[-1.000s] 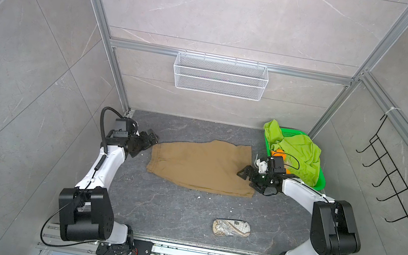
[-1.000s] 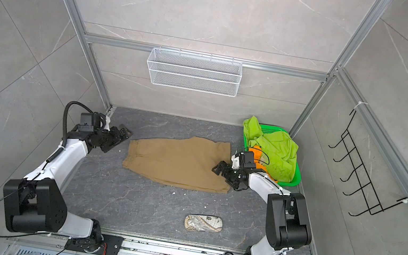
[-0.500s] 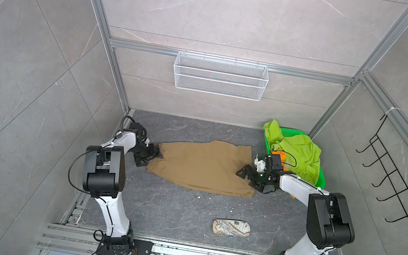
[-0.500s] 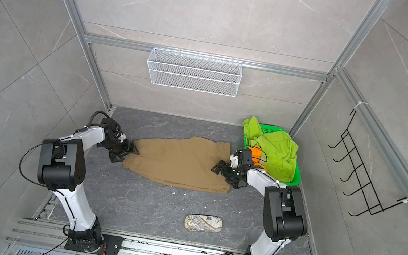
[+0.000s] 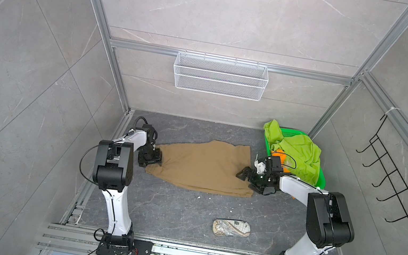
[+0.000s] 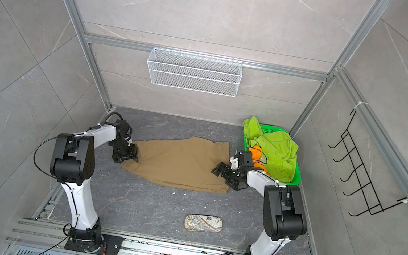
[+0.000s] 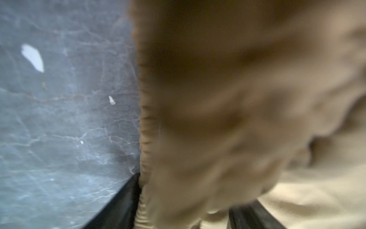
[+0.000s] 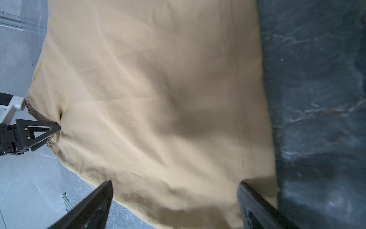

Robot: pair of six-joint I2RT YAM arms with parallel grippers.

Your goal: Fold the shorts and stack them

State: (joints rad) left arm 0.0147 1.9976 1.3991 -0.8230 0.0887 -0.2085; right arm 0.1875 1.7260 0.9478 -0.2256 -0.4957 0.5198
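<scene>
The tan shorts [image 5: 201,167] [image 6: 180,163] lie spread flat on the dark floor. My left gripper [image 5: 155,158] [image 6: 134,154] is at their left end, on the gathered waistband. In the left wrist view the bunched tan cloth [image 7: 217,119] fills the space between the part-closed fingers of the left gripper [image 7: 196,190]. My right gripper [image 5: 247,181] [image 6: 225,178] stands open over the shorts' right edge, and the right wrist view shows its jaws [image 8: 175,183] wide apart above the tan cloth [image 8: 158,99]. Lime green shorts [image 5: 296,152] and orange shorts [image 5: 278,154] lie heaped in the basket.
The green plastic basket [image 5: 291,133] stands in the back right corner, just behind my right arm. A patterned beige pouch [image 5: 231,228] lies on the floor near the front. A white wire shelf [image 5: 219,76] hangs on the back wall and black hooks [image 5: 394,188] on the right wall.
My left arm has come down onto the waistband end of the shorts, and its jaws have narrowed on the cloth. The right gripper has barely moved and stays open.
</scene>
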